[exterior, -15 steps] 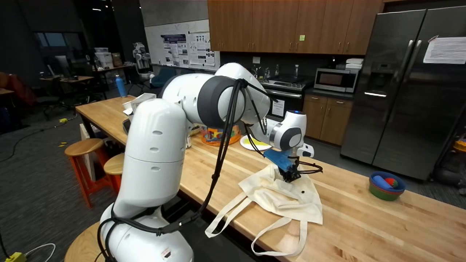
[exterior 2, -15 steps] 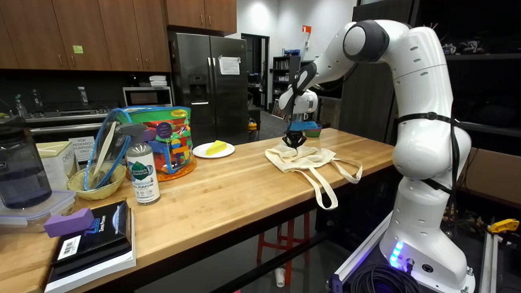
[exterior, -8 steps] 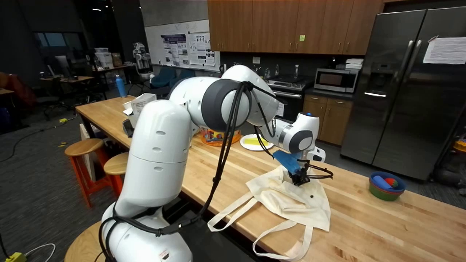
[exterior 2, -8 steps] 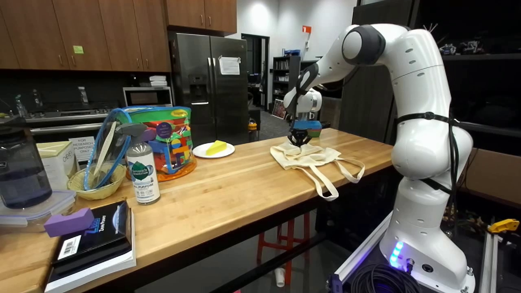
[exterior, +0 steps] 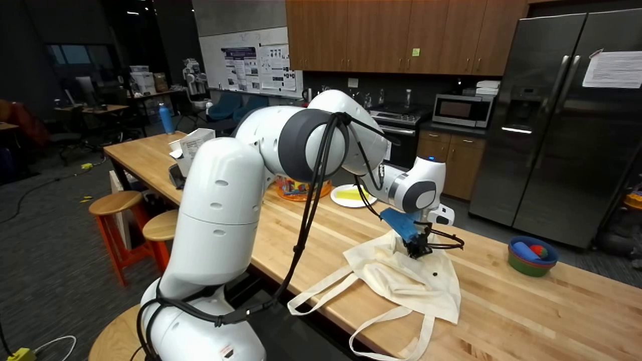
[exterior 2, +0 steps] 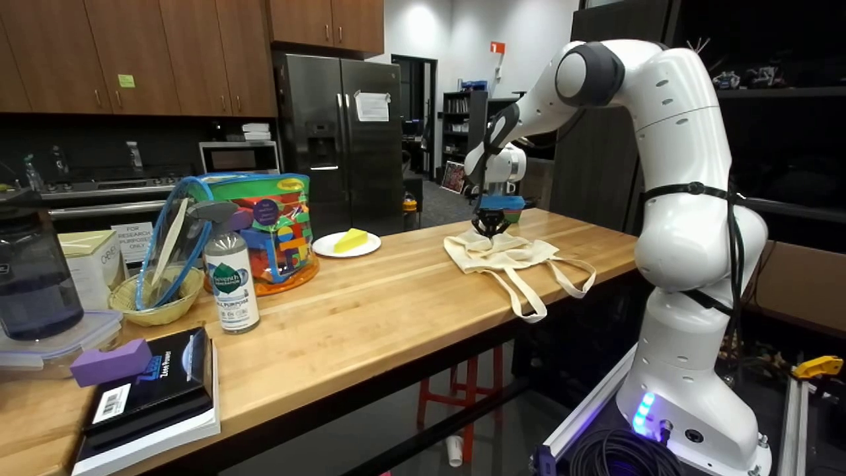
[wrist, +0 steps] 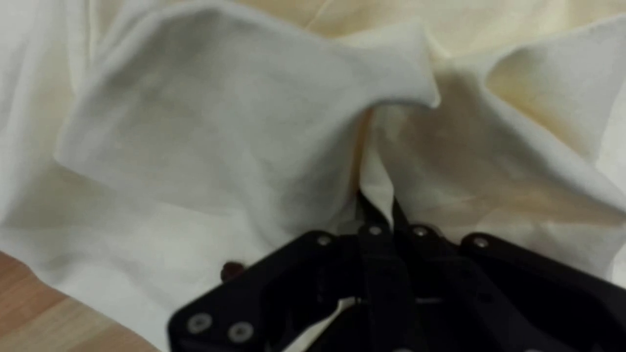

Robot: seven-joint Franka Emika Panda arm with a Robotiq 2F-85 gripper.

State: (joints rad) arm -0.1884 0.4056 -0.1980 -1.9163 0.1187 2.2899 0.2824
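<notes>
A cream cloth tote bag lies crumpled on the wooden table. It also shows in an exterior view, its handles hanging over the table's edge. My gripper points down at the bag's far part. In the wrist view, the gripper is shut on a thin fold of the bag, which stands up between the fingers. The fabric bunches in folds around the fingertips. A small dark round spot is on the cloth beside the gripper. The bag's inside is hidden.
Stacked bowls holding a blue and a red thing stand right of the bag. A white plate bears a yellow wedge. A clear bag of toy blocks and a spray bottle stand farther along the table.
My gripper has moved along the table toward the bowls, and the bag has been dragged with it. The motion is smaller in the last half second. The gripper stays shut on the cloth.
</notes>
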